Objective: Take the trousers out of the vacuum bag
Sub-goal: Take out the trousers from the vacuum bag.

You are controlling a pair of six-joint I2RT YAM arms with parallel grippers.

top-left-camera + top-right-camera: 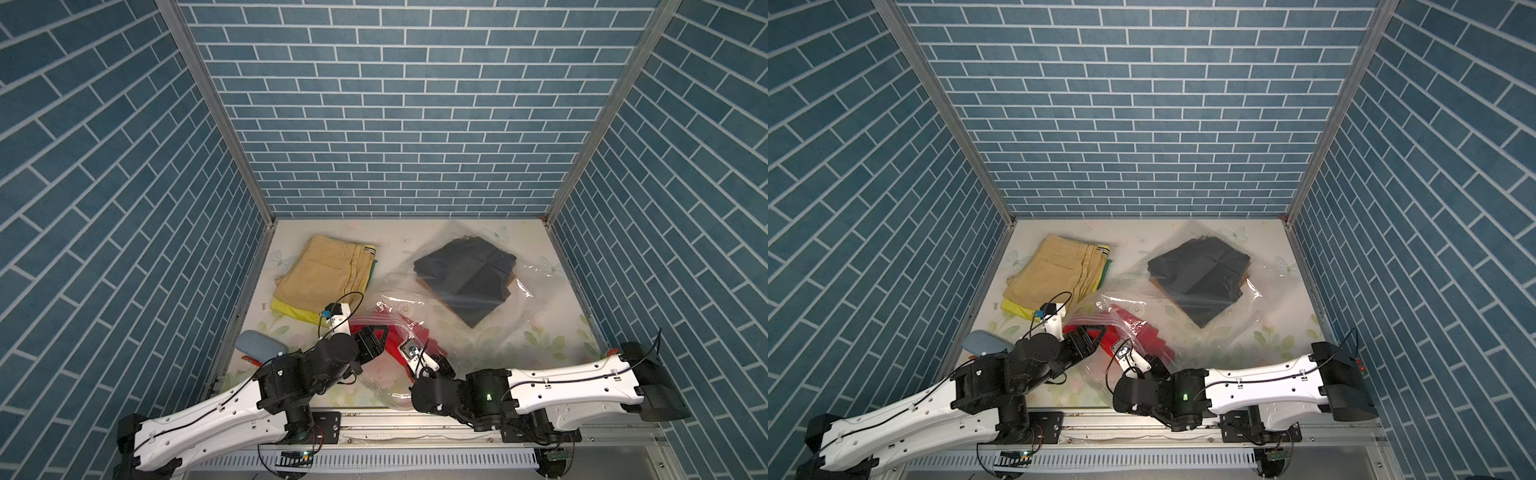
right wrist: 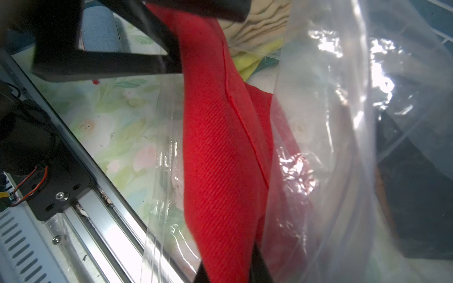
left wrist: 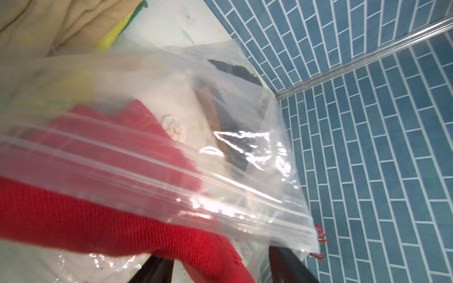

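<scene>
The vacuum bag (image 1: 544, 291) lies crinkled over the right half of the table, and its zip strip (image 3: 171, 171) hangs in front of my left wrist camera. Inside it, black trousers (image 1: 465, 278) rest on an ochre brown pair (image 3: 208, 107). Red trousers (image 1: 417, 332) stick out of the bag's mouth. My right gripper (image 2: 232, 274) is shut on this red cloth. The left gripper (image 3: 220, 269) stands open, with the red cloth and the bag's edge between its fingers. Beige trousers (image 1: 324, 266) lie stacked on yellow (image 1: 291, 309) and green ones at the back left.
A blue-grey oblong object (image 1: 259, 345) sits by the table's left edge, close to my left arm. Blue brick walls enclose the table on three sides. A metal rail (image 2: 103, 196) runs along the front edge. The bag's round white valve (image 3: 175, 127) shows beside the red cloth.
</scene>
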